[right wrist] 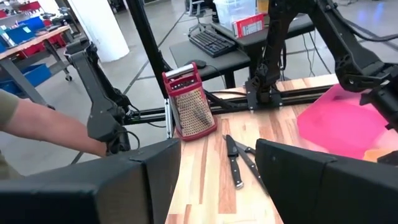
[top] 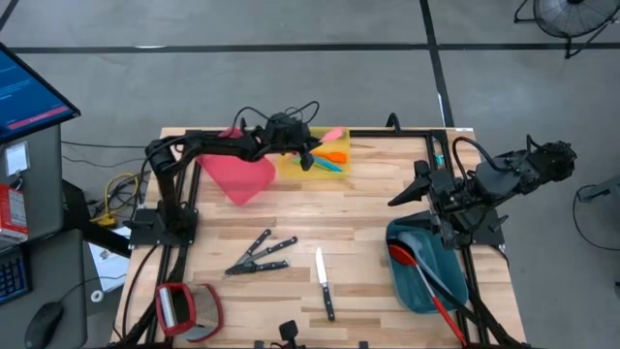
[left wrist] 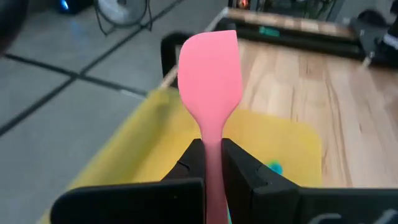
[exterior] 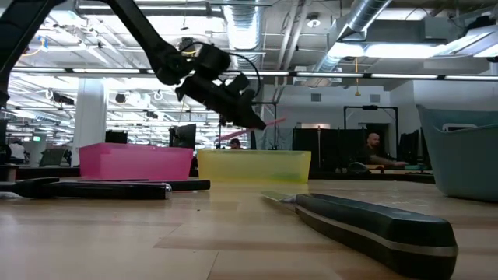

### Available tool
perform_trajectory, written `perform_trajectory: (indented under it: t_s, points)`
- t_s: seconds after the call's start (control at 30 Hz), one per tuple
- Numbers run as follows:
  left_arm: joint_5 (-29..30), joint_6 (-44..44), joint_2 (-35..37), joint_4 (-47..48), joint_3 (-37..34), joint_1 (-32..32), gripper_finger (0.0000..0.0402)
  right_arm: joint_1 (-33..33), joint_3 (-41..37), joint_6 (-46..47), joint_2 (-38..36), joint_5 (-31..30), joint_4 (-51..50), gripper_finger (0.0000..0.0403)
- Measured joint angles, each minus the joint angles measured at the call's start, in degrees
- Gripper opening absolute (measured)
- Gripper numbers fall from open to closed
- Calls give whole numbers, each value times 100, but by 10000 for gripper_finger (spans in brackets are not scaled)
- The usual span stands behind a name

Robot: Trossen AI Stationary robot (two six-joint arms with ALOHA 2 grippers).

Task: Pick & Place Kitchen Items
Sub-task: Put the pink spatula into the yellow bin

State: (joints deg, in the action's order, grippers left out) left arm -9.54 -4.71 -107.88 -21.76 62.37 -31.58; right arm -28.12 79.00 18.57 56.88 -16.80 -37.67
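Above the yellow bin (top: 312, 167), your left gripper (left wrist: 212, 163) pinched the pink spatula (left wrist: 210, 68), not yet dropped; the right gripper (top: 412, 189) hung spread and empty. You had other spatulas (top: 332, 161) binned and a red spoon in the teal bin (top: 426, 281), I judged. Knives (top: 325, 283) lay on open table, well clear of edges.

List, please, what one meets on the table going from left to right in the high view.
Red-framed grater → pink bin → three black-handled knives → yellow bin, with the left gripper holding a pink spatula above it → single knife → teal bin with the red spoon.
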Motion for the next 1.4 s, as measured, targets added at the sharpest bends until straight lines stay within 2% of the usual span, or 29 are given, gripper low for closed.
perform_trajectory:
  t_s: [0.17,0.37,0.7,1.17,1.4]
  points:
    - [0,0,-75,319,-2,3,6,0,0,41,4,0,-9,202]
    - [2,-214,-73,319,-2,0,6,0,0,36,4,0,-11,202]
    - [2,-49,-363,396,-7,16,6,0,0,39,9,-2,-9,202]
    - [87,-112,-366,664,-9,-37,6,2,0,-53,9,-122,-9,202]
    - [327,-214,-366,678,-9,-37,37,46,0,-100,9,-127,-7,202]
